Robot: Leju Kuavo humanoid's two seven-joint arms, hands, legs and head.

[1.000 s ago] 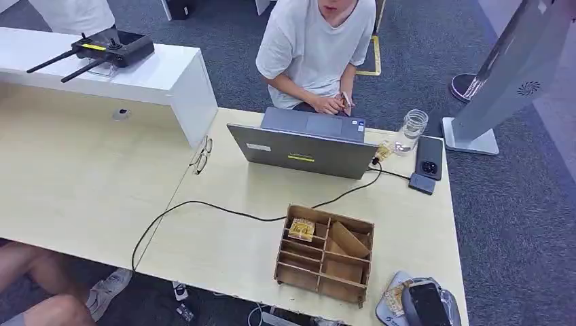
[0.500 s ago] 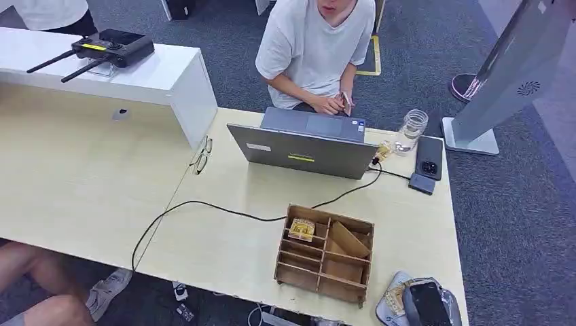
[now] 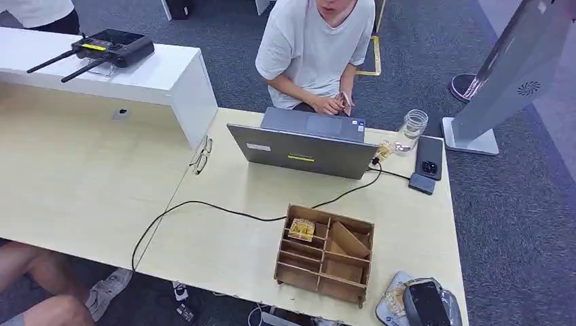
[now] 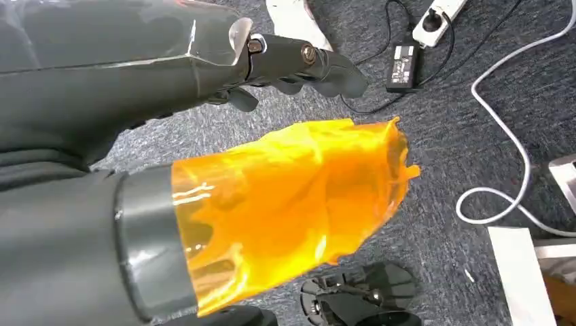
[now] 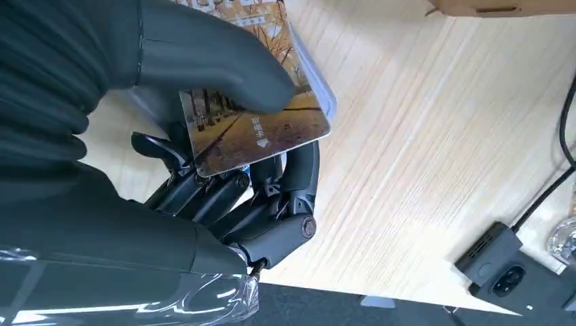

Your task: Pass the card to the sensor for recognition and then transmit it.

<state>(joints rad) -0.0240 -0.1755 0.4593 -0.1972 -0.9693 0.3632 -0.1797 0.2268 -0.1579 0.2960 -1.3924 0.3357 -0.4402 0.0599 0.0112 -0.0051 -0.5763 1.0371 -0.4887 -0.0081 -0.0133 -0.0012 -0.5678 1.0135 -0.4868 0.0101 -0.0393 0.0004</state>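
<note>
Right wrist view shows the printed card with a tree-lined-road photo pinched between the right hand's thumb and dark fingers above the pale wooden worktop, while the left hand, orange film on its thumb, hangs fully open and empty over grey carpet.

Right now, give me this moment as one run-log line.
right hand: holds card over table | left hand: holds nothing, above floor | card not yet handed over
</note>
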